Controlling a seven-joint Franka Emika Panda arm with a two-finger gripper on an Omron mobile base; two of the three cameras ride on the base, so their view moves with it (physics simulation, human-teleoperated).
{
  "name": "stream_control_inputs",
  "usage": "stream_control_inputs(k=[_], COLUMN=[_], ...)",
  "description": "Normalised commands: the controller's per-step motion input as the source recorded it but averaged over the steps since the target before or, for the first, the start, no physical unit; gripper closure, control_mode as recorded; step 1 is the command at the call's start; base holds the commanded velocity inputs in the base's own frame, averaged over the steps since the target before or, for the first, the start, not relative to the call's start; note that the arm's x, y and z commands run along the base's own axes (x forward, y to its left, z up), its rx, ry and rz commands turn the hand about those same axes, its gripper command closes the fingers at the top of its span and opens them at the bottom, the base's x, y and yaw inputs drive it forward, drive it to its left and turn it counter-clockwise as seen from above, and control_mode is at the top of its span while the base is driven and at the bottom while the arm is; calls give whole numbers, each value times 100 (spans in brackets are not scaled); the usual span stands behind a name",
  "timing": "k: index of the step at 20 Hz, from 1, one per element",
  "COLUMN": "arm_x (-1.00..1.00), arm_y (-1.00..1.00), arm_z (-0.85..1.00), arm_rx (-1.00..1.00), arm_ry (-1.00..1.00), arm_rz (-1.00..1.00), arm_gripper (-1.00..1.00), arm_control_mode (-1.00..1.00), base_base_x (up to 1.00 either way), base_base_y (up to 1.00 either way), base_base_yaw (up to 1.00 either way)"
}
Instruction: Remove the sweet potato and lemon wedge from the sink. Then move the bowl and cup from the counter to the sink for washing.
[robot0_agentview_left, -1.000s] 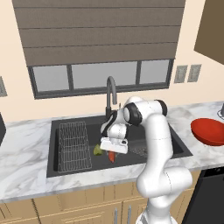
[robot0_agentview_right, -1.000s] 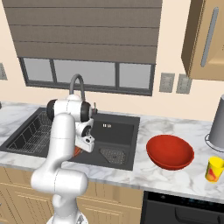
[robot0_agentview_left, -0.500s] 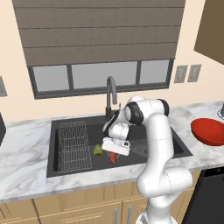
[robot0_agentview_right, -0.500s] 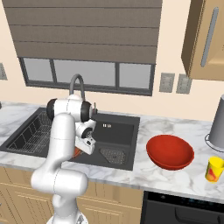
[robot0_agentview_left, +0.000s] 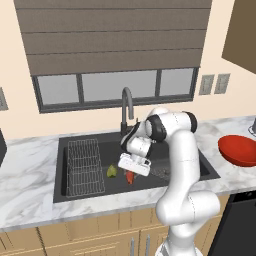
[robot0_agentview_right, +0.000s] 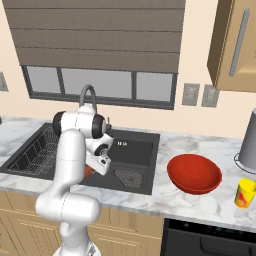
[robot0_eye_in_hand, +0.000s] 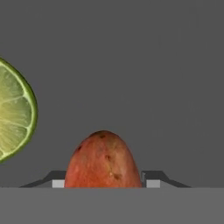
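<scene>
- Even, soft rendered light fills both of my base views; nothing is dim, and no single lamp or beam stands out.
- The glossy red round bowl (robot0_agentview_right: 194, 174) carries a faint sheen on its rim, with no hard glare.
- The dark-grey rectangular sink basin (robot0_agentview_left: 100, 145) reads darker than the pale marble counter (robot0_agentview_left: 30, 165) around it.
- My hand view is flat and shadowless: the orange-red oval sweet potato (robot0_eye_in_hand: 103, 161) looks slightly soft-edged, and the yellow-green lemon wedge (robot0_eye_in_hand: 13, 113) is cropped by the left edge.
</scene>
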Motion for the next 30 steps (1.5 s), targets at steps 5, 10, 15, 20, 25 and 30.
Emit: stream_control_inputs(k=[5, 10, 15, 20, 25, 30], arm_x=[-2, -3, 0, 0, -1, -8], arm_y=[-12, -17, -18, -18, -18, -15], arm_z=[23, 22, 27, 33, 34, 30], arm_rx=[10, 10, 8, 7, 7, 4], arm_ry=[0, 0, 0, -2, 0, 0], arm_rz=[0, 0, 0, 0, 0, 0], arm_gripper=[100, 100, 100, 100, 100, 100], arm_control_mode=[-100, -100, -100, -100, -100, -100], base_base_x=[0, 0, 0, 0, 0, 0], base_base_y=[0, 0, 0, 0, 0, 0], base_base_yaw=[0, 0, 0, 0, 0, 0])
